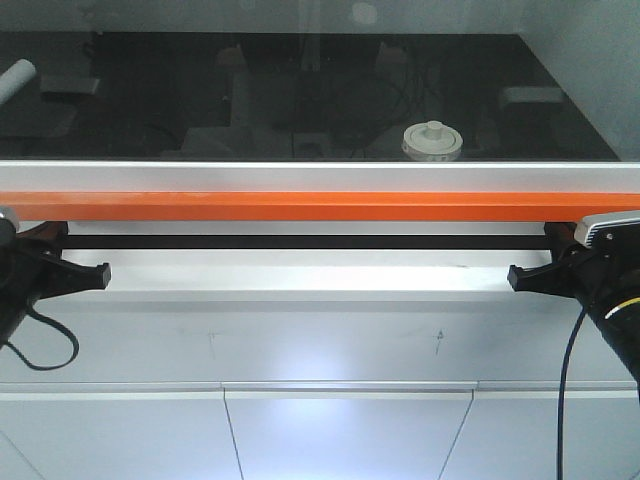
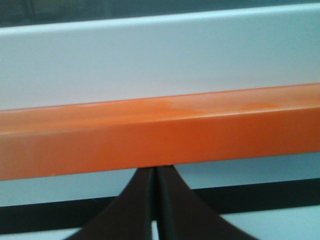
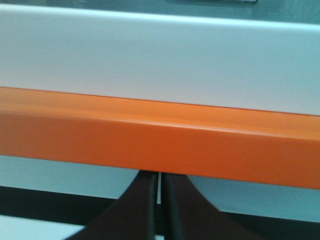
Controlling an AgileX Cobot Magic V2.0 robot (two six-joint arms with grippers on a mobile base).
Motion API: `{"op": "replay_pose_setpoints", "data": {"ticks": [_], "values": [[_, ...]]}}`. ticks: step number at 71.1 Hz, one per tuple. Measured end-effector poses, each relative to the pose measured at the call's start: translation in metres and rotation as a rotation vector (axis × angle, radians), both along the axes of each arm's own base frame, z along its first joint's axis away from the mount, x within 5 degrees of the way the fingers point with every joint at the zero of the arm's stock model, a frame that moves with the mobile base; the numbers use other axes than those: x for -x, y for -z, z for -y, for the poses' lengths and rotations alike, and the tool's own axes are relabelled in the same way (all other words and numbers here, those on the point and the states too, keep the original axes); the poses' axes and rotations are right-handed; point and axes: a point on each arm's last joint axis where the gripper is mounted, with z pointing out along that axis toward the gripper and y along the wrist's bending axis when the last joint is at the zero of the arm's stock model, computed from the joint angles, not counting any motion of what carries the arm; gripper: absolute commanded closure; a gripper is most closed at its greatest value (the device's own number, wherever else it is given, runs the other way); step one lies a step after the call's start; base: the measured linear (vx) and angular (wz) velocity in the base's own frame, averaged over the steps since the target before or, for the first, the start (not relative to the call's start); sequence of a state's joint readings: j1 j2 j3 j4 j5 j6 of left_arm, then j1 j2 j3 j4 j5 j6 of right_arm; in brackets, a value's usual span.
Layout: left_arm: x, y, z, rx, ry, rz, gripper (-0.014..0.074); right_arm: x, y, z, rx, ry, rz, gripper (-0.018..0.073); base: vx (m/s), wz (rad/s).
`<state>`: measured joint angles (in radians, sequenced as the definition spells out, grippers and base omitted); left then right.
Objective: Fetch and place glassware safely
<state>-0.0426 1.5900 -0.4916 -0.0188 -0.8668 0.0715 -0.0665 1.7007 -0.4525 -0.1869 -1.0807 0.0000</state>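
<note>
Claws, two: left gripper [image 1: 103, 273] and right gripper [image 1: 512, 277], each clenched on nothing, tips below the orange bar [image 1: 320, 206] (one). Glass jar [image 1: 432, 140], one: on the dark surface [image 1: 560, 130] beyond the bar, right of centre. Lid-rim marks too small to read. White tube [image 1: 18, 78], one, far left.

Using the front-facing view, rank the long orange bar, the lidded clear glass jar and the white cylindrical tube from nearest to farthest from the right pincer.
1. Long orange bar, just above the right pincer.
2. Clear glass jar with cream-white knobbed lid, behind the glass, up and leftward.
3. White cylindrical tube, far upper-left corner.
</note>
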Motion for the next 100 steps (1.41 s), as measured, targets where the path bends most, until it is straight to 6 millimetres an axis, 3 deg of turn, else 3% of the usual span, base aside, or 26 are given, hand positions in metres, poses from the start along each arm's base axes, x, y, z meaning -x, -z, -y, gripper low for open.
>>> {"op": "replay_pose_setpoints", "data": {"ticks": [27,49,71,89,100], "values": [[0.000,-0.030,0.003,-0.026,0.033,-0.021,0.0603,0.005,-0.021,0.000,0.009,0.002,0.054,0.0560,0.00,0.00],[0.002,-0.065,0.003,-0.032,0.036,0.039,0.0603,-0.004,-0.057,0.001,0.017,0.004,0.104,0.0560,0.00,0.00],[0.004,-0.122,0.003,-0.040,0.037,0.163,0.0603,-0.005,-0.114,0.001,0.048,0.004,0.236,0.0560,0.00,0.00],[0.020,-0.181,0.003,-0.042,0.037,0.373,0.0603,0.009,-0.161,0.000,0.035,0.003,0.396,0.0560,0.00,0.00],[0.027,-0.193,0.003,-0.044,0.038,0.432,0.0603,0.012,-0.164,0.001,0.035,0.009,0.383,0.0560,0.00,0.00]]}}
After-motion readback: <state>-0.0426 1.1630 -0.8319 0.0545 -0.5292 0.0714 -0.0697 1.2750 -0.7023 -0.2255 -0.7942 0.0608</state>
